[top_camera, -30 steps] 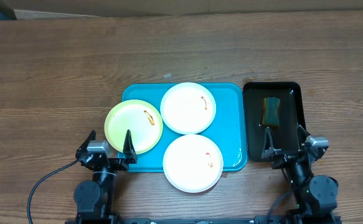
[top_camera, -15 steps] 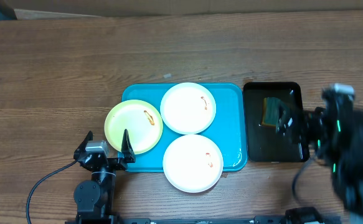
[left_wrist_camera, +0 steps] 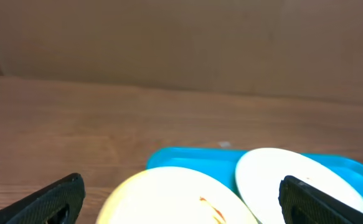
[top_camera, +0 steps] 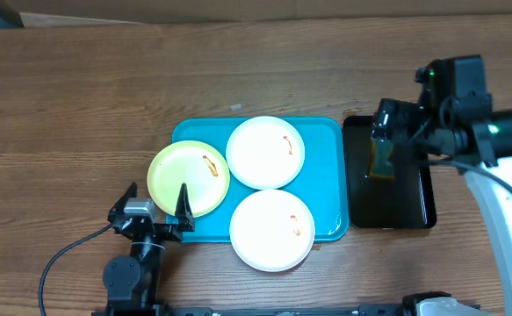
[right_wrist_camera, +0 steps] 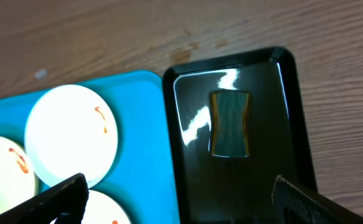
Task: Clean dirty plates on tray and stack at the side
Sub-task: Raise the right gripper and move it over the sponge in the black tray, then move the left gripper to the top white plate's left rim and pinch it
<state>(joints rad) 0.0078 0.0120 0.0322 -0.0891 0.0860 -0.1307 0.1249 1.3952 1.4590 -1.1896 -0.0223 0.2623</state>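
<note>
The turquoise tray [top_camera: 327,175] holds three plates with orange smears: a pale yellow-green one [top_camera: 188,178] overhanging its left rim, a white one [top_camera: 265,152] at the back, and a white one [top_camera: 272,229] overhanging the front rim. My left gripper [top_camera: 156,204] is open, low at the yellow-green plate's [left_wrist_camera: 169,199] near edge, touching nothing. In the left wrist view its fingers [left_wrist_camera: 44,202] flank that plate, with the back white plate [left_wrist_camera: 274,174] behind. My right gripper [top_camera: 402,136] hangs open above the black tray [right_wrist_camera: 231,180], holding nothing.
A narrow black tray [top_camera: 387,197] stands right of the turquoise tray [right_wrist_camera: 137,124]. A green-and-yellow sponge [right_wrist_camera: 231,123] lies in its far half, partly hidden by the right arm in the overhead view. Bare wooden table surrounds both trays.
My right arm has lifted from the table's front edge and swung back over the black tray. The left arm and the plates have not moved.
</note>
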